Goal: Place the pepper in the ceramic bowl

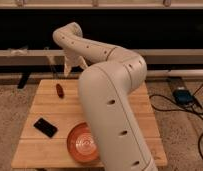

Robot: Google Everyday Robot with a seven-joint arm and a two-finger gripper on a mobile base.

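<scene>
The pepper is small, slender and dark red-brown; it lies on the wooden table near its far left corner. The ceramic bowl is round, glossy orange-brown with rings inside; it sits near the table's front edge, its right side hidden by my arm. My gripper hangs above the table's far edge, a little right of and above the pepper, apart from it.
A flat black rectangular object lies on the table's left side, between pepper and bowl. My large white arm covers the table's right half. Cables and a blue box lie on the floor at right. A rail runs behind the table.
</scene>
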